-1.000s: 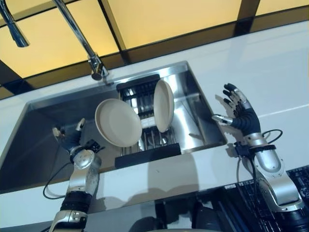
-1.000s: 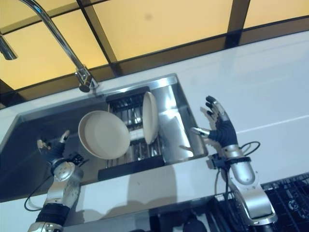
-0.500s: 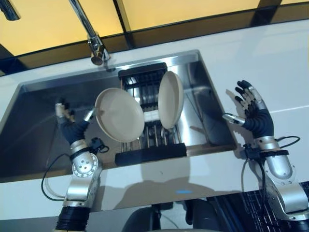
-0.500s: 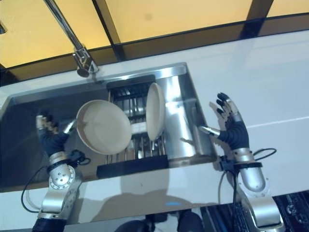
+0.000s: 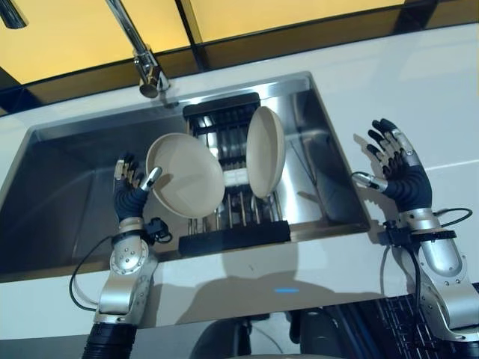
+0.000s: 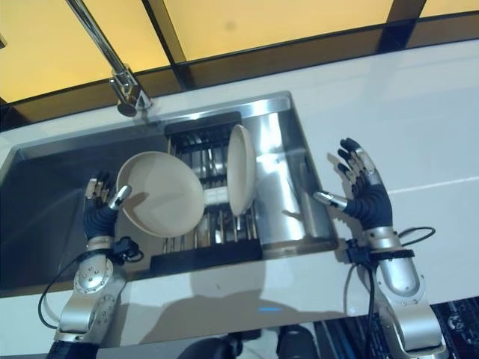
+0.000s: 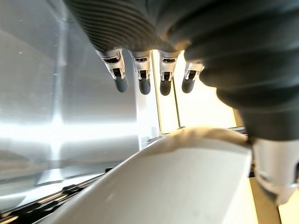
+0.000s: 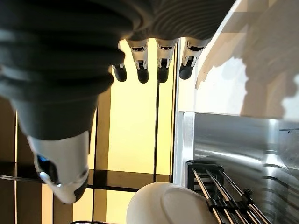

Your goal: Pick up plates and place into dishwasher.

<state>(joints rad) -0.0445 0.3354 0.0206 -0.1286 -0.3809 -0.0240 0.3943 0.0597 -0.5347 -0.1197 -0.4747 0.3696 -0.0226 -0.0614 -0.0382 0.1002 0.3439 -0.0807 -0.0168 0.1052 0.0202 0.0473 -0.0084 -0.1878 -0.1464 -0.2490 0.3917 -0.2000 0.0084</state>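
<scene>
Two cream plates (image 5: pixel 185 185) (image 5: pixel 266 152) stand tilted on edge in the sink rack (image 5: pixel 233 232).

Frame centre: you see stainless steel sink (image 5: pixel 67 224) with black dish rack (image 5: pixel 232 224) holding two cream round plates, tilted one (image 5: pixel 185 185) and upright one (image 5: pixel 266 152). Left hand (image 5: pixel 131 191), fingers spread, thumb over tilted plate's rim. Right hand (image 5: pixel 400 176) spread over white counter (image 5: pixel 419 97), right of frame.

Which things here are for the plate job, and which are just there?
For the job:
left plate, by the left hand
upright plate
black rack
right hand, open above the counter

Just there:
faucet
sink
white counter
</scene>
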